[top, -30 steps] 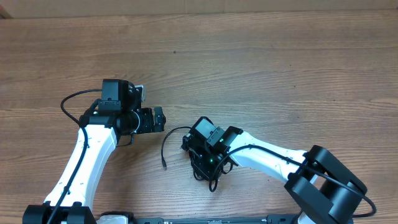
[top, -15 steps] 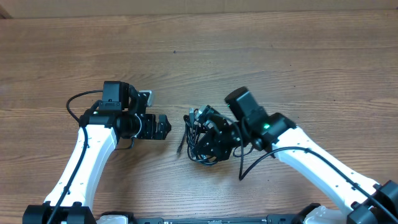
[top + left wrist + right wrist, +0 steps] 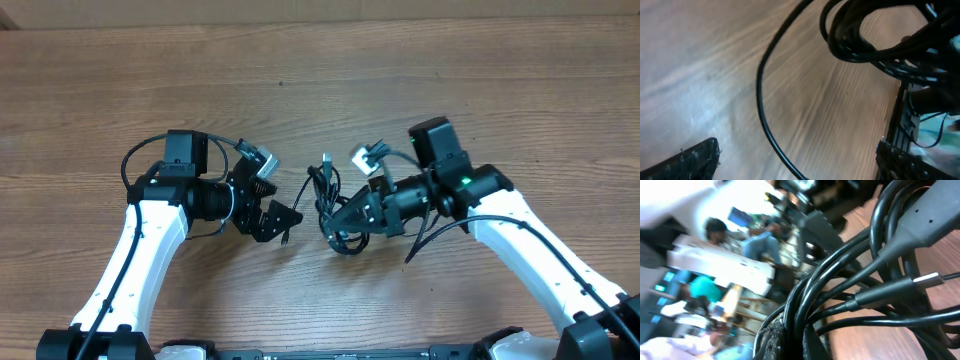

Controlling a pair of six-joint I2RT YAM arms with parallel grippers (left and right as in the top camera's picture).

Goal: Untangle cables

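Toward the middle of the bench (image 3: 450, 90), a little nearer its front edge than its back one, things have shifted in the last second. The right arm (image 3: 530, 230) has swung out from low by the front edge and now reaches in from the right-hand side. It has dragged the cables (image 3: 327, 195) with it, away from the front edge and up toward the centre. The left arm (image 3: 150, 230) has turned inward from the left edge to face them.

The bundle is still a tight black knot, with one loop sagging toward the front edge. I'd say nothing has come apart yet; it has only been brought within reach of both arms. The right hand (image 3: 792, 340) is pinching several strands at once between its pads. The left hand (image 3: 797, 162) is spread wide and grips nothing, though a loose strand (image 3: 762, 100) curves across the bench between its fingers (image 3: 690, 160), the knot just beyond. To me that looks like the setup for a pull, one hand anchoring and the other about to take a strand. A small silver-tipped plug (image 3: 927, 279) pokes out of the tangle.
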